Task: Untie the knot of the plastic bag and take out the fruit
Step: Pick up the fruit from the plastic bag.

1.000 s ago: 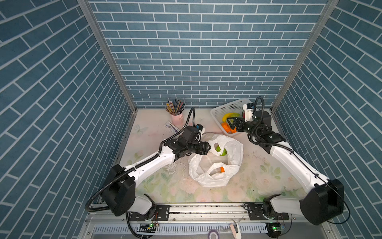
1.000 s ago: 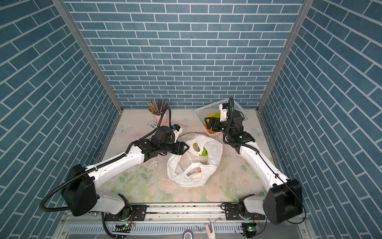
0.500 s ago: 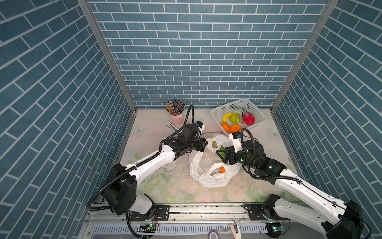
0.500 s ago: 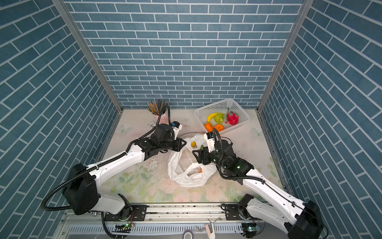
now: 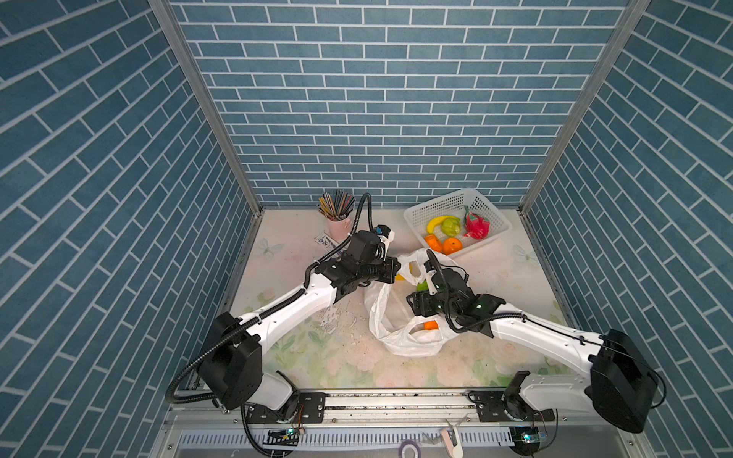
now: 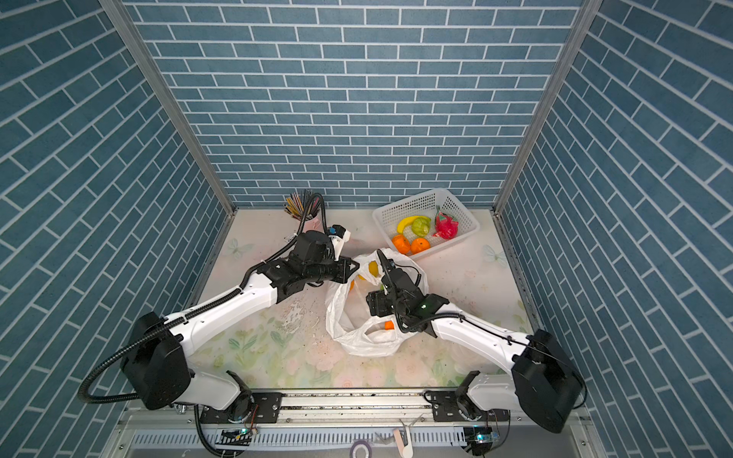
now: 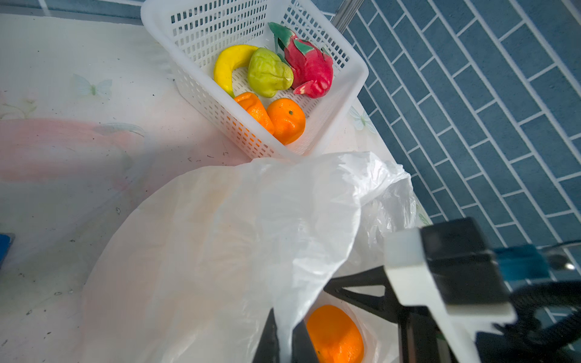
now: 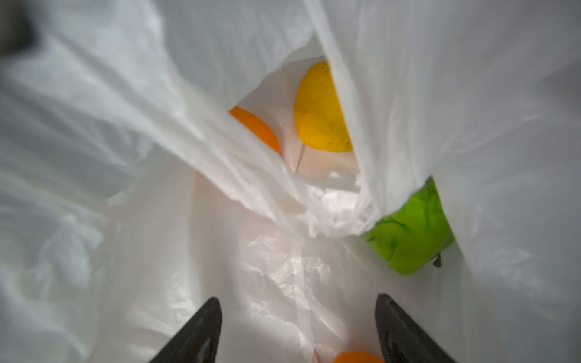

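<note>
1. Desk (image 5: 496,285): floral-printed surface carrying all containers.

2. Plastic bag (image 5: 400,345): white, translucent, lying near the middle of the desk in both top views, just in front of the basket, with its mouth spread open. Contents visible in the right wrist view: one yellow fruit (image 8: 320,110), one green fruit (image 8: 412,232) and part of an orange (image 8: 257,125). A second orange (image 5: 429,325) shows through a handle opening in a top view. A bunched wad of film (image 8: 333,213) lies among the pieces; whether it is the knot cannot be told.

3. Basket (image 5: 436,204): white, perforated, at the back right of the desk. Contents: a banana (image 5: 434,223), a green fruit in the basket (image 5: 451,226), a dragon fruit (image 5: 476,226) and two basket oranges (image 5: 452,246).

4. Cup (image 5: 337,228): pink, at the back of the desk, holding pencils (image 5: 336,202).

5. Left end effector (image 7: 284,342): fingers pinched together on the bag's edge film, holding it up.

6. Right end effector (image 8: 298,333): fingers spread wide, inside the bag's mouth, gripping nothing.
</note>
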`<state>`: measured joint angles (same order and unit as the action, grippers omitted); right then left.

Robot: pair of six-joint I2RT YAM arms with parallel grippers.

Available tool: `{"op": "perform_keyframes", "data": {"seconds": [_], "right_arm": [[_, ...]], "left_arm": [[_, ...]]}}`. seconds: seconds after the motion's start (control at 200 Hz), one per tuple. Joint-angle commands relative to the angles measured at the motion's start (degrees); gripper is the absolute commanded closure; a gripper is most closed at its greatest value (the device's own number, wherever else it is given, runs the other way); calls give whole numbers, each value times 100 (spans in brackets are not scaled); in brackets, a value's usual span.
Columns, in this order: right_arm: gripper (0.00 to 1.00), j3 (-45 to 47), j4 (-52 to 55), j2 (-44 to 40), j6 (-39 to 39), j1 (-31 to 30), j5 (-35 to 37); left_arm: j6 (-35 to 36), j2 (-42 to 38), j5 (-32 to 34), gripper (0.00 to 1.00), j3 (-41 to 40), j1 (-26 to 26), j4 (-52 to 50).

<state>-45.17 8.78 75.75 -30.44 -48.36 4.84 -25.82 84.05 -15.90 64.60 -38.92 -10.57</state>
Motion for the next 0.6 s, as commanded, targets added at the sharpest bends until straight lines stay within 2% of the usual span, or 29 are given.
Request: {"op": "perform_keyframes", "data": {"seconds": [0.0,0.11,0.375,0.595], "right_arm": [[19,-381,312,427,-81,11,914],[16,-551,273,876,188,69,1012],[10,-977,192,1782,235,400,1482],[12,-1130,-125,2502,248,606,1148]], "left_arm": [[-50,-192,52,91,-6,25,96],[-63,-247,43,91,-75,24,119],[-80,-350,56,91,-274,34,133],[-81,-448,52,91,-470,52,108]]}}
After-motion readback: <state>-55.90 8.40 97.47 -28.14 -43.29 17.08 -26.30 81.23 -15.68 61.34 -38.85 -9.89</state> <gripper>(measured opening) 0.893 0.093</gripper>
